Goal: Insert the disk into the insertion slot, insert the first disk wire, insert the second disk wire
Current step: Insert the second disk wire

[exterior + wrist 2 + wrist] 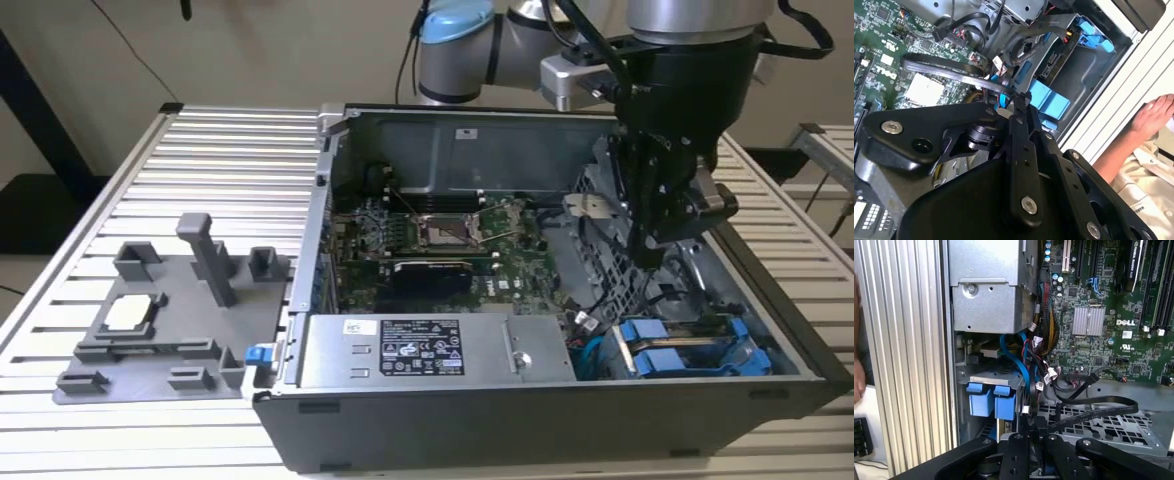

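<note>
Evidently wire work: a springy flat cable in a crowded bay

Exterior view: the gripper (650,258) hangs inside the open computer case (534,420) on the exterior view's right. It is just beyond the insertion slot (727,340) in the near corner. The disk (663,362) sits there, mostly hidden behind its blue carrier.

Second wrist view: the jaws are drawn almost together and seem to pinch the end of the flat black disk wire (944,67). The plug itself is hidden behind the tips. I judge the wire to be light, springy and easily kinked, so it is best held at its rigid plug.

First wrist view: the disk wire (1094,412) arcs across the perforated cage to the gripper (1029,424). The disk's socket is out of sight behind the blue tabs (989,402).
</note>
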{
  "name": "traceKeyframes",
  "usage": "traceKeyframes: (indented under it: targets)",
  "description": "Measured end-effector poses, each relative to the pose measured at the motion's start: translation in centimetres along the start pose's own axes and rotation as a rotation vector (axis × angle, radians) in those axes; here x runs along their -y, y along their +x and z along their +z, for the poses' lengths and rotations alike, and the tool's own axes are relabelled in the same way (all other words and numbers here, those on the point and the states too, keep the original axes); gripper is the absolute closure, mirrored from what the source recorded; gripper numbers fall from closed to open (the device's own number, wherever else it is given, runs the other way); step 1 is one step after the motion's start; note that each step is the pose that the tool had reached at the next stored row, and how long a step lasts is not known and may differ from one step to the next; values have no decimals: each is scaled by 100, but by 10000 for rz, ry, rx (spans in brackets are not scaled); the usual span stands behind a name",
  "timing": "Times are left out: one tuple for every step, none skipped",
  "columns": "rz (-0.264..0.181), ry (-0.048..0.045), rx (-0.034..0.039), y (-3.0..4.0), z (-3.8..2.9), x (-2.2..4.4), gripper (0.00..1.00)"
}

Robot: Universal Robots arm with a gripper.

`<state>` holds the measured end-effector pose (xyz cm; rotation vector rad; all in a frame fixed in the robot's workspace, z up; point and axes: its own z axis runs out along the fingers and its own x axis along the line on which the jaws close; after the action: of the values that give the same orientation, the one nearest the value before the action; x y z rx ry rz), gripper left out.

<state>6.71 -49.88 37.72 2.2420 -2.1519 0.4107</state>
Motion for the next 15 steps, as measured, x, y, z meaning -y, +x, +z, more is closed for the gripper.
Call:
traceKeyframes:
  targets:
    - [0, 0, 0, 0, 0, 0, 84]
    - [0, 1, 0, 0, 0, 0, 84]
    - [0, 1, 1, 1, 1, 0, 84]
    - [1, 1, 4, 5, 3, -1, 84]
    - [0, -3, 3, 14, 4, 0, 84]
    - [-1, -9, 1, 31, 7, 1, 84]
    - [-3, -17, 1, 53, 12, 5, 84]
    - [-5, -29, 1, 80, 18, 10, 84]
    - [-8, -41, 4, 107, 25, 16, 84]
    - [-9, -51, 7, 134, 32, 22, 84]
    - [-12, -64, 7, 161, 38, 30, 84]
    - [-13, -77, 10, 191, 46, 38, 84]
    - [-15, -90, 13, 218, 54, 46, 84]
    - [-18, -103, 15, 246, 61, 54, 84]
    - [-20, -118, 16, 274, 68, 62, 84]
